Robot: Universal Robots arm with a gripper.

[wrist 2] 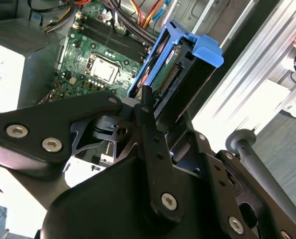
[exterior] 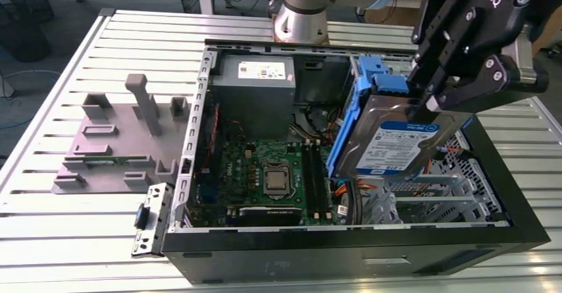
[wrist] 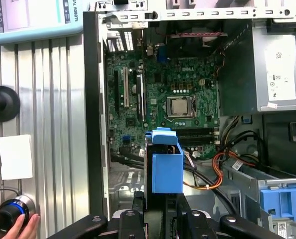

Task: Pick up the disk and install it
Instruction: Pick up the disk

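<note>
The disk (exterior: 399,141), a silver-grey hard drive with a white-and-blue label and blue side rails, hangs tilted above the open computer case (exterior: 351,250), over its side on the exterior view's right. My gripper (exterior: 432,112) is shut on the disk's upper edge. In the first wrist view the disk's blue rail end (wrist: 166,169) stands edge-on just past my gripper (wrist: 160,211), over the motherboard's edge. In the second wrist view the disk (wrist 2: 187,64) sticks out beyond my black fingers (wrist 2: 147,107).
Inside the case lie a green motherboard (exterior: 263,174), a grey power supply (exterior: 255,76), a blue plastic piece (exterior: 373,76) and a metal drive cage (exterior: 439,197). A grey fixture (exterior: 114,141) stands on the slatted table. A hand (wrist: 13,224) holds a knob beside the case.
</note>
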